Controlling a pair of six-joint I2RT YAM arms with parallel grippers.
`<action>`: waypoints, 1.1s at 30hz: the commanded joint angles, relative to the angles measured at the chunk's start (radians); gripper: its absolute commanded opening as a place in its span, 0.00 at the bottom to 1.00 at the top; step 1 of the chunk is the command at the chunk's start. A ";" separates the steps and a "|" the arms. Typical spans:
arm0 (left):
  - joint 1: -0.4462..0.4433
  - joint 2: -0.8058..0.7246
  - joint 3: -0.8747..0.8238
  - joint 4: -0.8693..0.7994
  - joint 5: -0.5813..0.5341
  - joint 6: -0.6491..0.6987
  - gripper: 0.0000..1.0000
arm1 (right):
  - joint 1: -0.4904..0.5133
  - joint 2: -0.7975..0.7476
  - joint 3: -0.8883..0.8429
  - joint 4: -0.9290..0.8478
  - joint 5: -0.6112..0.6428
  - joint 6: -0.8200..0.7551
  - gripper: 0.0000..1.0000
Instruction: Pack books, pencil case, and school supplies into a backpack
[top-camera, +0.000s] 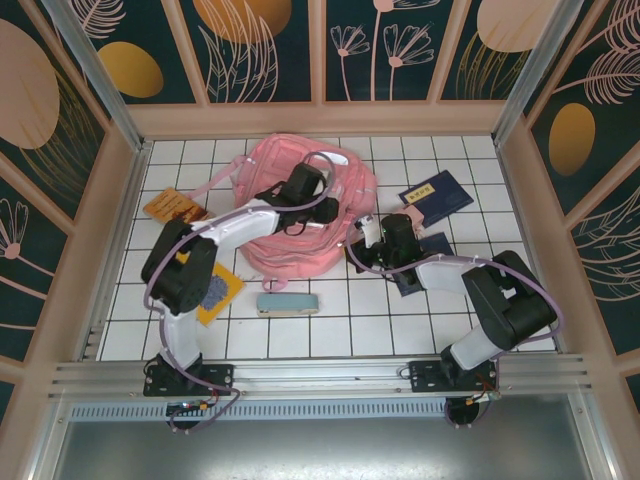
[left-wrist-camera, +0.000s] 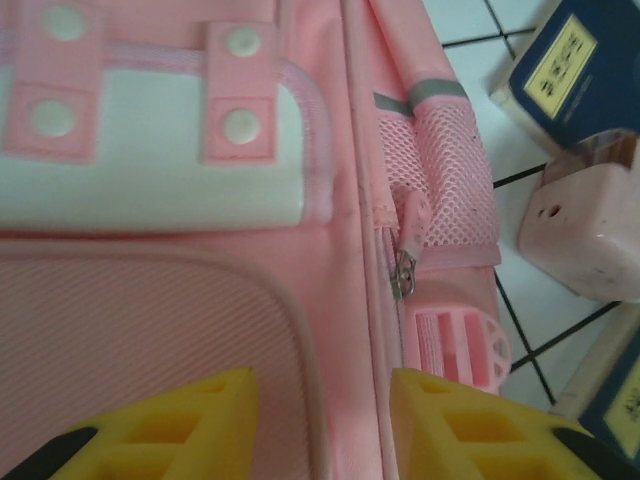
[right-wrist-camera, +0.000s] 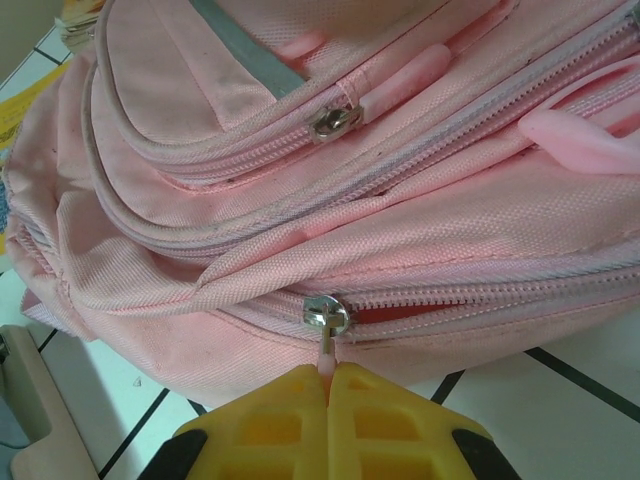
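**backpack closed on worktop, right claw on zip tab, items outside**

the pink backpack (top-camera: 295, 258) lies flat at the middle of the white tiled worktop (top-camera: 350, 322), toward the far edge. nothing from the set is seen inside it.

left claw (left-wrist-camera: 320, 385): the yellow fingers stand apart, with nothing clamped. it hangs over the front of the backpack, above the seam between a front pocket and the mesh pocket (left-wrist-camera: 435, 170) on the side. a small metal zip tab hangs loose below that mesh.

right claw (right-wrist-camera: 328, 372): the fingers are pressed together on a thin pink zip tab (right-wrist-camera: 327, 352) at the backpack's lower right edge. the tab hangs from a round metal slider (right-wrist-camera: 327, 315) just above the fingertips. a narrow dark gap in the zip line shows to one side of the slider. the other zip lines above it look closed.

books, all flat on the worktop:
- orange book (top-camera: 175, 207), near the left edge, just beside the backpack.
- yellow book (top-camera: 218, 290), toward the near left corner, partly under the left arm.
- navy book (top-camera: 437, 195), right of the backpack, toward the far right.
- second navy book (top-camera: 405, 283), nearer the front, partly under the right arm.

the pencil case (top-camera: 288, 304) lies crosswise just in front of the backpack, apart from it.

the small pink item (left-wrist-camera: 585, 240) sits just beside the backpack's right side, between the two navy books.
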 joint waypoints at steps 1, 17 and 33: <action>-0.023 0.071 0.114 -0.096 -0.042 0.099 0.38 | -0.007 -0.008 -0.011 0.080 -0.042 0.011 0.00; -0.059 0.367 0.356 -0.295 -0.207 0.134 0.27 | -0.011 -0.009 -0.028 0.110 -0.055 0.023 0.00; -0.055 0.463 0.610 -0.337 -0.263 0.025 0.00 | 0.108 -0.074 -0.089 0.112 -0.010 0.060 0.00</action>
